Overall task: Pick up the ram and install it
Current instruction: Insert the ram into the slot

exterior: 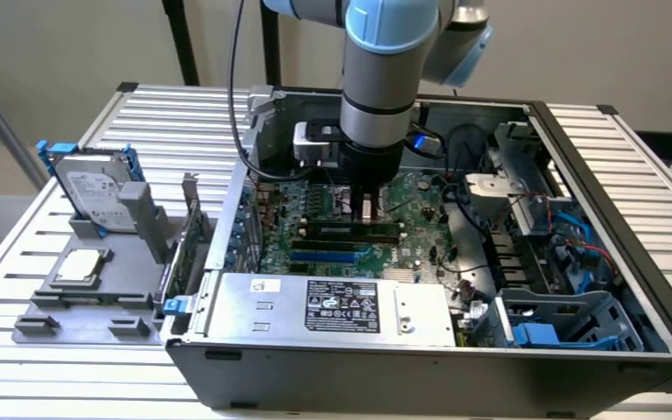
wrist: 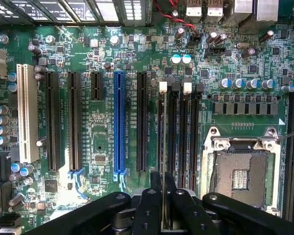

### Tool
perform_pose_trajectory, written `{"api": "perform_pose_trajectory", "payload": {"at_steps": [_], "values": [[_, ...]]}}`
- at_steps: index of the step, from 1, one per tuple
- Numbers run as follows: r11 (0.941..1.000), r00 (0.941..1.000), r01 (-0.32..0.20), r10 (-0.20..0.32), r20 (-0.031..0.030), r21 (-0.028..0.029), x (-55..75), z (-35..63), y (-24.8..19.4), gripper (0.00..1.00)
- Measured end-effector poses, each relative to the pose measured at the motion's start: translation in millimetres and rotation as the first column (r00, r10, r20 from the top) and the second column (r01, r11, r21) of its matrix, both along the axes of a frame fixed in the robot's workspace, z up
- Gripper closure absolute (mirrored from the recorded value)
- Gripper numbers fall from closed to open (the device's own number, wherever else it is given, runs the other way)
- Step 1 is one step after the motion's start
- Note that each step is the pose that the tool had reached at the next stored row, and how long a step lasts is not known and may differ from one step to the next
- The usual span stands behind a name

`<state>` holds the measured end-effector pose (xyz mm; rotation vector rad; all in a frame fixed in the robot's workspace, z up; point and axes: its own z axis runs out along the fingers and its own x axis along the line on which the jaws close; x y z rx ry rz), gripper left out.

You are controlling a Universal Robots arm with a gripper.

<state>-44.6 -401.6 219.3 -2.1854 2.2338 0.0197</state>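
Note:
The ram (wrist: 164,132) appears edge-on as a thin stick, held between the black fingers (wrist: 149,205) of my gripper (wrist: 164,196), which is shut on it. It hangs lengthwise over the row of black memory slots (wrist: 179,132) with white latches (wrist: 162,87) on the green motherboard (wrist: 98,137). In the exterior view the gripper (exterior: 367,206) points straight down into the open computer case (exterior: 616,262), just above the motherboard's slots (exterior: 348,232). Whether the stick touches a slot I cannot tell.
An empty CPU socket (wrist: 240,171) lies beside the memory slots, and a blue expansion slot (wrist: 119,122) and black ones lie on the other side. A power supply (exterior: 325,306) fills the case's near side. Outside, at the exterior view's left, a hard drive (exterior: 97,188) stands on a grey fixture (exterior: 91,302).

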Motion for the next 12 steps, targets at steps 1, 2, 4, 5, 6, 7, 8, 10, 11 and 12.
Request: {"api": "perform_pose_trajectory", "payload": {"at_steps": [1,2,4,5,6,7,8,10,11,12], "values": [[1.0,1.0,0.0,0.0,0.0,-0.0001,0.0,-0.2,0.5,0.86],[1.0,1.0,0.0,0.0,0.0003,0.0005,0.1,-0.5,1.2,0.86],[1.0,1.0,0.0,0.0,0.0001,0.0001,0.1,-0.6,1.8,0.86],[1.0,1.0,0.0,0.0,0.0,-0.0001,0.1,-0.8,1.7,0.86],[1.0,1.0,0.0,0.0,0.0,0.0001,0.1,-1.2,1.8,0.86],[1.0,1.0,0.0,0.0,0.0001,0.0,0.1,-1.7,1.8,0.86],[1.0,1.0,0.0,0.0,0.0001,0.0,0.1,-2.5,1.9,0.86],[1.0,1.0,0.0,0.0,0.0001,-0.0002,0.1,-4.0,1.8,0.86],[1.0,1.0,0.0,0.0,0.0,-0.0002,0.1,-4.5,1.8,0.86],[1.0,1.0,0.0,0.0,0.0,-0.0003,0.1,-4.7,1.8,0.86]]}}
